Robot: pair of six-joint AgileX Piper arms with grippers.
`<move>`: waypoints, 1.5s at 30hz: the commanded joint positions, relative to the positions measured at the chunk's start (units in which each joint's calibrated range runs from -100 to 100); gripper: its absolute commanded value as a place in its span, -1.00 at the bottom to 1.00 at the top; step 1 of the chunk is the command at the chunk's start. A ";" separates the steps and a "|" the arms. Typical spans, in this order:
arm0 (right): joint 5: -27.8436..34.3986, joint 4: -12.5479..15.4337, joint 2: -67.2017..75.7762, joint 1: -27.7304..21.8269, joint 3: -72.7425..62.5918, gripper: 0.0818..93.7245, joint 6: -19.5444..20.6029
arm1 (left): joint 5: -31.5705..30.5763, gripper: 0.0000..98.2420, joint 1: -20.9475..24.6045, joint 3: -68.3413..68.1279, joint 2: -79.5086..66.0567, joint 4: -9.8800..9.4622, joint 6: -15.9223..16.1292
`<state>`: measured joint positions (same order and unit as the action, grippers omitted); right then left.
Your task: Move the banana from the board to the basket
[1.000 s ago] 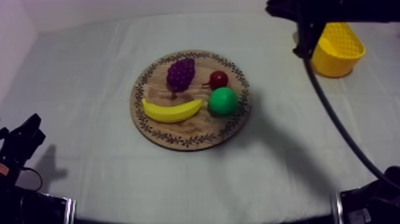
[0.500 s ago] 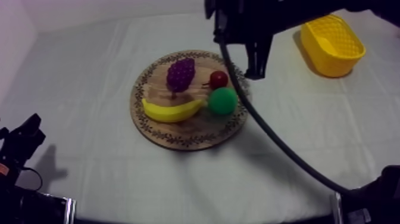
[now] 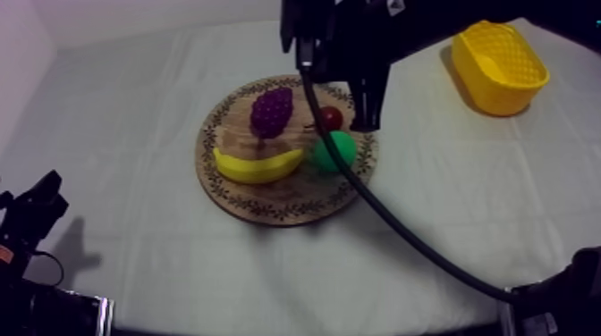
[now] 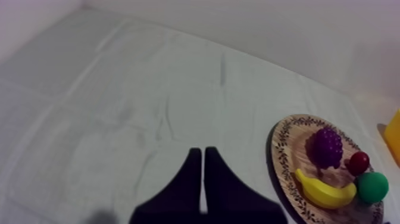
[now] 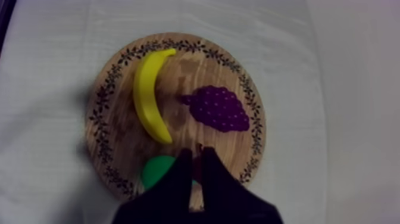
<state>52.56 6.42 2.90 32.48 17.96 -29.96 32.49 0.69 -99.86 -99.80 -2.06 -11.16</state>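
Top view: the curved yellow toy banana [image 3: 258, 167] is seen ungrasped on the round patterned wooden board [image 3: 268, 213], some way from the right gripper [image 3: 368, 121]. The yellow plastic basket [image 3: 501, 67] is well apart from it.

Left wrist view: the left gripper [image 4: 202, 154] is held closed on nothing, with the banana well off to its side.

Right wrist view: the right gripper is seen closed and empty above the board, the banana ahead of it. Pickup and delivery are both judged not yet done.

One of each.
One wooden board [image 3: 268, 207], one banana [image 3: 258, 167], one bunch of grapes [image 3: 272, 111], one small red fruit [image 3: 333, 117], one green fruit [image 3: 333, 152], one yellow basket [image 3: 501, 98].
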 commanded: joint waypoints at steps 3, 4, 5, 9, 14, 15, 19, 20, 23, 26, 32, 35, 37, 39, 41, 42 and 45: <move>-0.65 -0.28 -0.47 0.33 0.42 -0.39 0.35 | 0.01 -1.00 0.00 -0.03 -0.03 -0.01 0.01; -0.79 -0.30 -0.54 0.43 0.63 -0.19 0.33 | 0.01 -1.00 0.00 -0.03 -0.03 -0.01 0.01; -0.98 -0.33 -0.59 0.55 0.87 -0.06 0.31 | 0.01 -1.00 0.00 -0.03 -0.03 -0.01 0.01; -1.95 -0.72 -0.67 0.98 2.00 0.11 0.46 | 0.01 -1.00 0.00 -0.03 -0.03 -0.01 0.01; -2.19 -0.83 -0.57 1.16 2.40 0.11 0.45 | 0.01 -1.00 0.00 -0.03 -0.03 -0.01 0.01; -2.16 -0.77 -0.58 1.18 2.34 0.11 0.39 | 0.01 -1.00 0.00 -0.03 -0.03 -0.01 0.01; -2.04 -0.64 -0.83 1.25 2.25 0.12 0.20 | 0.01 -1.00 0.00 -0.03 -0.03 -0.01 0.01; -2.05 -0.66 -1.05 1.33 2.27 0.12 0.21 | 0.01 -1.00 0.00 -0.03 -0.03 -0.01 0.01; -2.33 -0.91 -2.24 1.81 2.35 0.12 0.55 | 0.01 -1.00 0.00 -0.03 -0.03 -0.01 0.01; -2.53 -1.28 -4.33 2.36 1.91 0.12 0.99 | 0.01 -1.00 0.00 -0.03 -0.03 -0.01 0.01; -2.63 -1.67 -11.08 3.29 -1.56 0.11 2.21 | 0.01 -1.00 0.00 -0.03 -0.03 -0.01 0.01; -2.61 -1.90 -15.15 3.64 -3.92 0.11 2.76 | 0.01 -1.00 0.00 -0.03 -0.03 -0.01 0.01; -2.51 -2.13 -17.86 3.83 -5.78 0.11 3.16 | 0.01 -1.00 0.00 -0.03 -0.03 -0.01 0.01; -2.22 -2.46 -20.46 4.06 -7.70 0.11 3.60 | 0.01 -1.00 0.00 -0.03 -0.03 -0.01 0.01; -1.87 -2.84 -22.92 4.39 -9.48 0.11 4.12 | 0.01 -1.00 0.00 -0.03 -0.03 -0.01 0.01; -1.76 -3.01 -24.07 4.56 -10.27 0.11 4.40 | 0.01 -1.00 0.00 -0.03 -0.03 -0.01 0.01; -1.64 -3.46 -27.24 5.05 -12.18 0.11 5.16 | 0.01 -1.00 0.00 -0.03 -0.03 -0.01 0.01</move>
<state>50.74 3.12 -22.36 37.44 6.55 -25.03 32.49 0.69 -99.86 -99.80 -2.06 -11.16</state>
